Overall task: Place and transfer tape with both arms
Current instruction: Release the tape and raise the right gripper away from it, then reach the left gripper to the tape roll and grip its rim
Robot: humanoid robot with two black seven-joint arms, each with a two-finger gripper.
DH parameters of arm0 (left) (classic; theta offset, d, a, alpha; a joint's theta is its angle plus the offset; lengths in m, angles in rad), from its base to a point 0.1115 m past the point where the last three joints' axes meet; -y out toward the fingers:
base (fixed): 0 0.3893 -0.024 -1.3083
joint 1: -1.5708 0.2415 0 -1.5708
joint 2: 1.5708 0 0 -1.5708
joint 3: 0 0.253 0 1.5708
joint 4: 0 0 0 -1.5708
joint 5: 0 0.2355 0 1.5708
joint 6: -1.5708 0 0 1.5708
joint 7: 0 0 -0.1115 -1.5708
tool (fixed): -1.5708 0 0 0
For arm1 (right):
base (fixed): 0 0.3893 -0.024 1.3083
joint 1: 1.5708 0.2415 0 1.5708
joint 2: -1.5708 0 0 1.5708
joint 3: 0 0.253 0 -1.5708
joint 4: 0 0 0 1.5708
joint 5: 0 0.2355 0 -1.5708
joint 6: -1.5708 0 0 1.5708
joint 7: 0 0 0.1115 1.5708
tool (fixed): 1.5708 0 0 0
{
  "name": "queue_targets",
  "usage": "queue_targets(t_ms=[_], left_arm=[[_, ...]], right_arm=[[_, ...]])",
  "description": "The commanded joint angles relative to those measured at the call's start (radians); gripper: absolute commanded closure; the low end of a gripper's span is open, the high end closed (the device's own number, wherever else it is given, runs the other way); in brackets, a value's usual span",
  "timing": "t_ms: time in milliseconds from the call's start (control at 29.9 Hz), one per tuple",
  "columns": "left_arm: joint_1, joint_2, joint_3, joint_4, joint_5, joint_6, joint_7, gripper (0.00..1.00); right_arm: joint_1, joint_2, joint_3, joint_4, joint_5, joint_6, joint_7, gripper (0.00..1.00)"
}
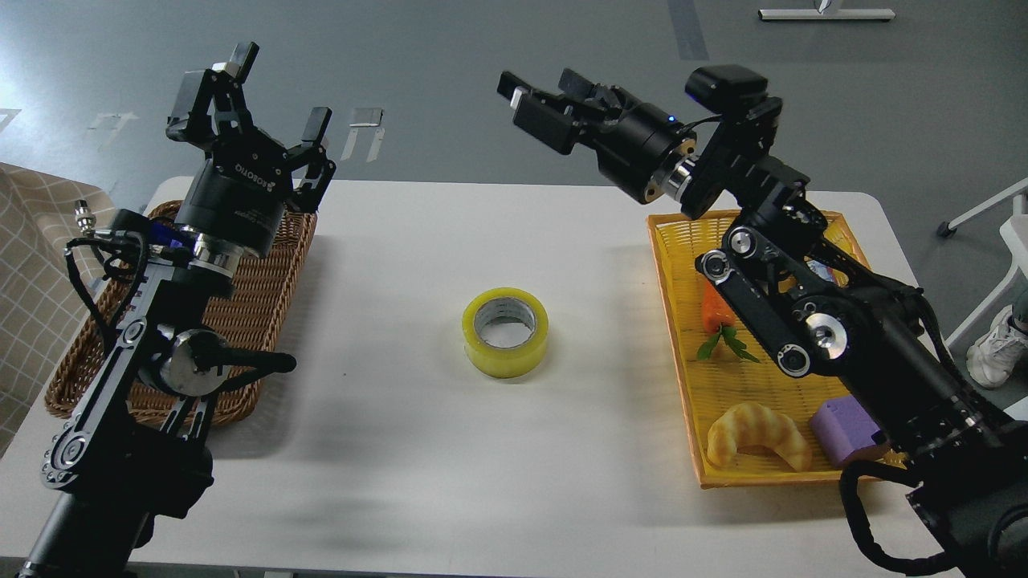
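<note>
1. The tape (pixel 505 331) lies flat on the table (pixel 418 449), mid-table, between the wicker basket (pixel 265 297) and the yellow tray (pixel 723 401), touching neither.
2. Its hole faces up, so its axis stands vertical; I'd judge a grasp must come from above.
3. My left claw (pixel 269 96) is released, raised over the basket, empty.
4. My right claw (pixel 546 96) is also released and empty, pointing left, high beyond the tape.
5. Both claws sit well apart from the tape; the right one looks clearly nearer.

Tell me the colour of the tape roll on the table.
The tape is translucent yellowish-green with a grey-white inner core, seen in the head view.
</note>
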Motion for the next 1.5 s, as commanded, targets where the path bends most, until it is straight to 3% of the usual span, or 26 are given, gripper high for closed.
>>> queue_targets(t_ms=[0,67,201,334,669,769,836,903,969,1070,1170,1270,1471], left_arm=[[-0.020,0.005,-0.007,-0.001,0.002,0.002,-0.008,0.02],[-0.029,0.005,-0.007,-0.007,0.005,-0.007,-0.024,0.02],[-0.029,0.005,0.004,-0.037,0.010,-0.016,-0.091,0.02],[-0.037,0.000,0.004,-0.050,0.011,-0.008,-0.089,0.02],[-0.080,-0.020,0.004,-0.095,0.017,-0.025,-0.078,0.02],[-0.111,-0.023,0.038,-0.099,0.251,0.105,-0.100,0.02],[-0.121,-0.009,0.094,-0.112,0.553,0.200,-0.166,0.02],[-0.141,-0.006,0.149,-0.093,0.900,0.289,-0.199,0.02],[-0.140,-0.002,0.218,-0.058,1.171,0.329,-0.196,0.02],[-0.141,0.008,0.330,-0.024,1.336,0.328,-0.183,0.02],[-0.138,0.063,0.442,0.003,1.351,0.328,-0.097,0.02],[-0.135,0.124,0.543,0.049,1.351,0.328,-0.052,0.02],[-0.155,0.153,0.642,0.199,1.351,0.332,-0.048,0.03]], right_arm=[[-0.067,0.000,0.105,0.122,0.179,0.018,-0.037,0.00],[-0.098,-0.028,0.134,0.197,0.379,0.022,-0.074,0.00],[-0.147,-0.058,0.171,0.283,0.665,0.021,-0.076,0.00],[-0.202,-0.058,0.219,0.375,0.914,0.018,-0.077,0.00],[-0.231,-0.055,0.262,0.444,1.057,0.039,-0.080,0.00],[-0.231,-0.057,0.262,0.441,1.057,0.039,-0.080,0.00],[-0.234,-0.060,0.263,0.441,1.055,0.039,-0.079,0.00],[-0.245,-0.060,0.266,0.440,1.055,0.036,-0.077,0.00],[-0.251,-0.055,0.279,0.441,1.055,0.036,-0.076,0.00],[-0.262,-0.048,0.279,0.444,1.053,0.036,-0.076,0.00],[-0.259,-0.046,0.274,0.444,1.053,0.036,-0.076,0.00],[-0.254,-0.057,0.272,0.444,1.053,0.036,-0.077,0.00],[-0.263,-0.065,0.277,0.443,1.052,0.036,-0.077,0.00]])
